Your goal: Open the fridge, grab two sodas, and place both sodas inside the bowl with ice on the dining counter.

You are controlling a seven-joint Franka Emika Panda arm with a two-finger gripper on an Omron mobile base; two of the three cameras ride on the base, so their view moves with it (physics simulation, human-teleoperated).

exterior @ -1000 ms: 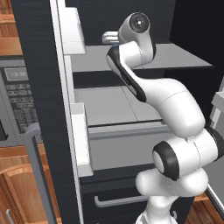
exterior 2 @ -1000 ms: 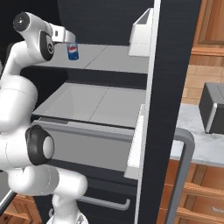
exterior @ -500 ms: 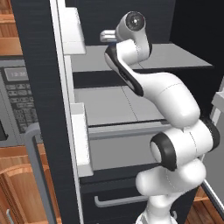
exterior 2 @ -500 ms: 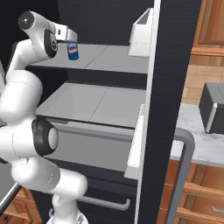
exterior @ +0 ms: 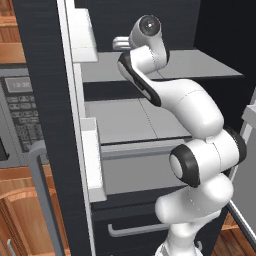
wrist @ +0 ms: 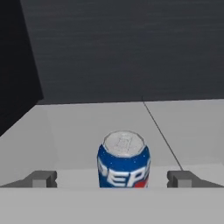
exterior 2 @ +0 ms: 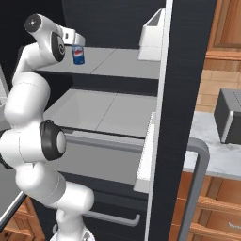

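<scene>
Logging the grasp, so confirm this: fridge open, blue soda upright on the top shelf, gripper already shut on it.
Not shut. In the hand view the gripper is open, one fingertip on each side of the blue soda and clear of it. The can does stand upright on the top shelf of the open fridge.

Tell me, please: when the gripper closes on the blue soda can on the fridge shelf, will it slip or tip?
The blue soda can stands upright between the open gripper fingers, so a centred squeeze probably will not tip it. Its smooth round wall may slip. Knocked over, it would likely roll on the flat grey shelf.
</scene>
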